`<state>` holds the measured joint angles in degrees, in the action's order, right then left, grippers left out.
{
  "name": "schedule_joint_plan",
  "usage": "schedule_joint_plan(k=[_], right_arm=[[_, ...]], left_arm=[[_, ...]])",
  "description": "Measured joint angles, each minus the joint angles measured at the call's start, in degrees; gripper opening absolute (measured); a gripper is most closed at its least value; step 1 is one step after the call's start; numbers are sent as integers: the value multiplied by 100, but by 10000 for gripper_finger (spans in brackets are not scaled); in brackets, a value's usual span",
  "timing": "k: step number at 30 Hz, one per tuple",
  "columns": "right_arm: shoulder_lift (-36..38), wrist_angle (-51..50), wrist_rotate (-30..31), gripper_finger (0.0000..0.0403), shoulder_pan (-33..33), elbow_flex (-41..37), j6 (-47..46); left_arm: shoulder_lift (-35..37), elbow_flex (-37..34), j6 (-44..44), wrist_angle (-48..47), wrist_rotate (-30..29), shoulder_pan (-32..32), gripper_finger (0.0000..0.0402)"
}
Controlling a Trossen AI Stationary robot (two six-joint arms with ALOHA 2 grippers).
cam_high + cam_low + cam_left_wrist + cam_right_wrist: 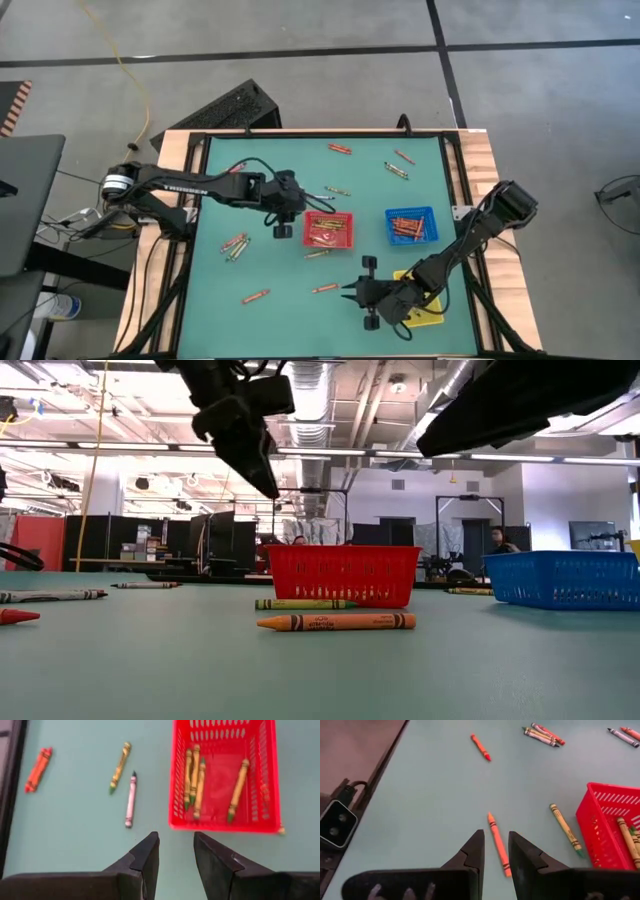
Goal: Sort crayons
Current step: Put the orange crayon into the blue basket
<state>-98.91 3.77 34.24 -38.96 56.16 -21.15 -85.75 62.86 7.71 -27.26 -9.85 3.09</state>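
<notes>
Crayons (328,232) in red tray (347,217), wrappers unreadable

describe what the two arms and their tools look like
Both arms are dark, nearly black, built of jointed segments. The left arm bears white lettering along its link and a silver ring at its base, with black cables beside it. Each tool, left tool and right tool, ends in two matte black, wedge-shaped fingers.

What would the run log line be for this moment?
left gripper: open, empty, beside red tray | right gripper: open, over orange crayon | loose crayons remain on table
</notes>
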Motion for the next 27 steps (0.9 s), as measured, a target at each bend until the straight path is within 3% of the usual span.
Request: schedule_joint_plan(k=[8,12,17,21,27], right_arm=[[-117,135,8,82,1,0,308],[-119,127,42,82,123,-155,363],[183,905,16,82,342,-947,236],[353,1876,-408,82,596,-1589,471],[490,2667,-1048,82,984,-1987,607]], left_arm=[[43,-975,698,1650,386,444,112],[36,-1206,1457,2553,1229,1113,112],[-189,-1149,1473,3685,2592,2209,112],[-939,-497,1542,3708,3296,2711,112],[-2470,1588,2354,2136,3116,3043,112]])
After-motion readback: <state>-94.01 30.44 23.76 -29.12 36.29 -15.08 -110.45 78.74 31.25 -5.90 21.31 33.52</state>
